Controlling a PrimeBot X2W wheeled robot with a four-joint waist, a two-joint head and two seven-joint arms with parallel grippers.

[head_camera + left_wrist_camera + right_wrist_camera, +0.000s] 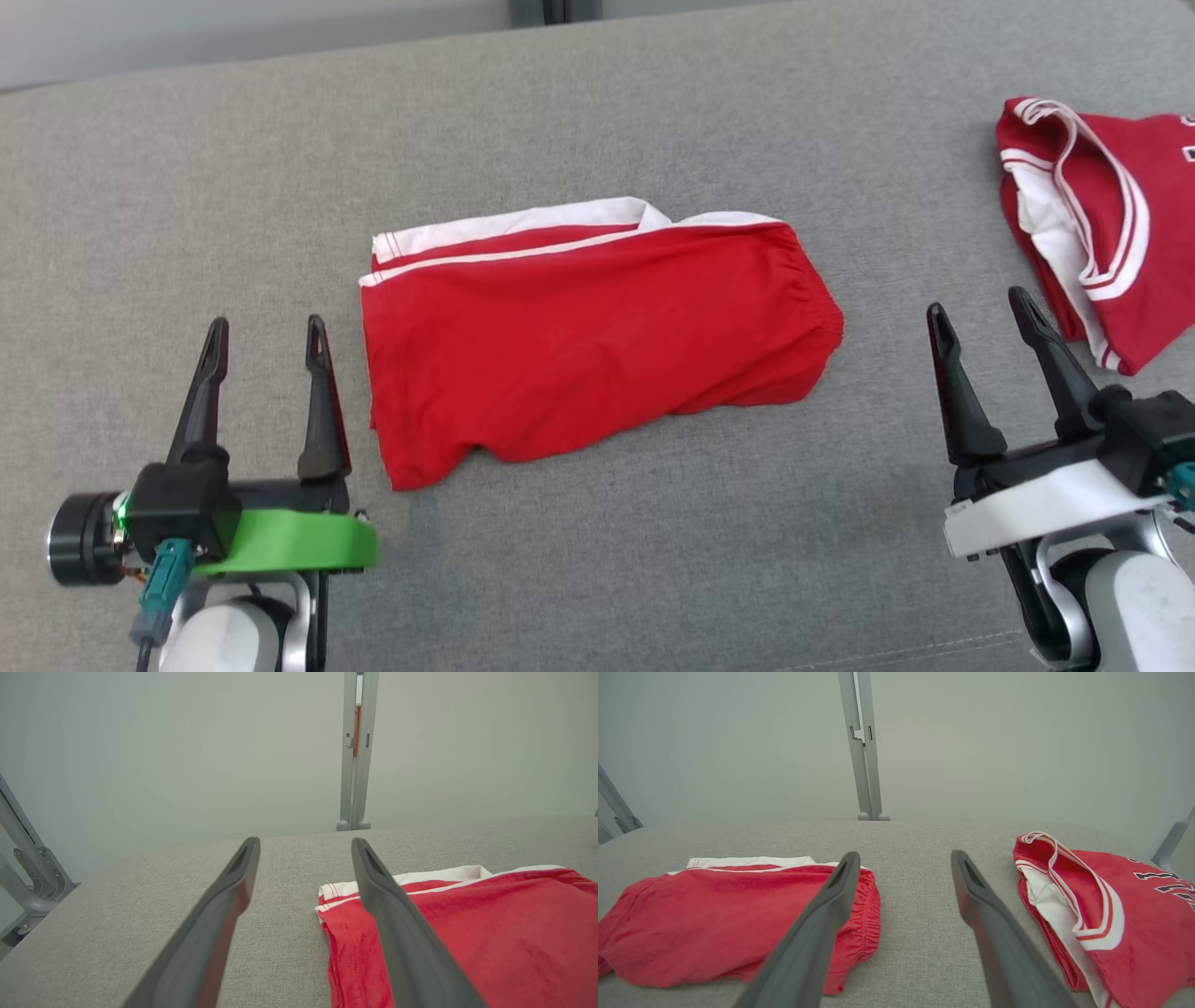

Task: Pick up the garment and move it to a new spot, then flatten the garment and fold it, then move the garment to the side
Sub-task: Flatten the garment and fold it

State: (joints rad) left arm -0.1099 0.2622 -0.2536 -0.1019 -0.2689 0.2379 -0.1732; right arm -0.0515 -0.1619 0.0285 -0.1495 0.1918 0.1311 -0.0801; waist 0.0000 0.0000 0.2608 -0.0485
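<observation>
Head view looks down on a grey cloth-covered table [653, 112] with red shorts [588, 345] lying in its middle, doubled over into a compact block. The white-trimmed hems are stacked at the robot's left end and the gathered waistband is at the right end. That tidy shape suggests to me the folding is finished and only the shift to the side is left, though I can't be sure. The left gripper [268, 322] sits just beside the hem end, fingers spread wide and holding nothing. The right gripper [977, 301] is equally wide apart and empty, standing between the waistband and a crumpled red jersey [1111, 271] near the right edge. Flanking the shorts like that, the pair look parked ready to take both ends at once. The near edge of the shorts is uneven, with a lower layer bulging out, so a pinch there might catch one layer alone. Bare table stretches to the left and beyond the shorts. The right side is tighter, with the jersey taking up that corner, so the left looks the freer way to go.
</observation>
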